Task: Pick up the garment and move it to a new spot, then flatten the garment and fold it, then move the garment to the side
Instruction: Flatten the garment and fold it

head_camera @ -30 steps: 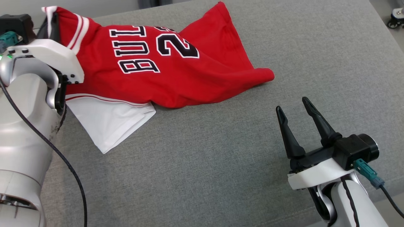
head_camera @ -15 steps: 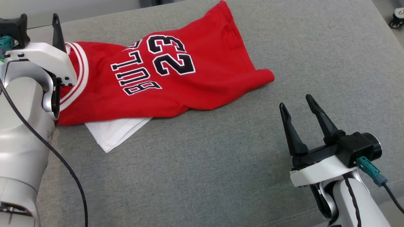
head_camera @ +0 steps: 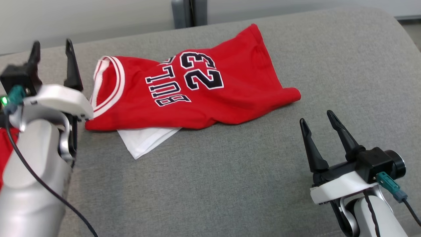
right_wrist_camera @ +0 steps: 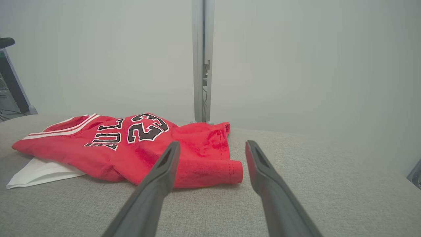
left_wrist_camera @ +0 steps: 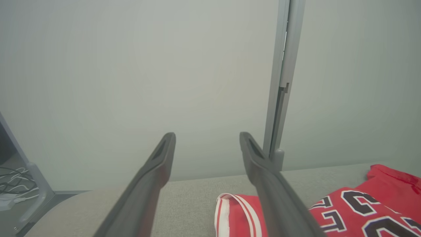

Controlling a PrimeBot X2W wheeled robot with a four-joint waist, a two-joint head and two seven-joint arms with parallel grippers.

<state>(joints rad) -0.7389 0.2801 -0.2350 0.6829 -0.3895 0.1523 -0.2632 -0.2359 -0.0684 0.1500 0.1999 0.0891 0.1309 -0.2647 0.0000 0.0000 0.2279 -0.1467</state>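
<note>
Red crumpled basketball jersey (head_camera: 197, 95), one, toward far left edge of grey fabric surface (head_camera: 213, 184), broad room front and right, our left gripper (head_camera: 51, 44) and right gripper (head_camera: 315, 117), two, both wide, empty

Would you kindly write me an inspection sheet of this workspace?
Surface: grey fabric cushion.
Job's things: red jersey lying crumpled, unfolded; white fabric showing from under it.
Clutter: red patch behind the left forearm, unidentifiable.
Claws: left claw open, empty, beside the jersey's collar; right claw open, empty, apart from the jersey.
Cables: black cable across the left forearm; teal-plugged cable at the right claw's base.
Surroundings: pale wall, grey post behind the cushion.
</note>
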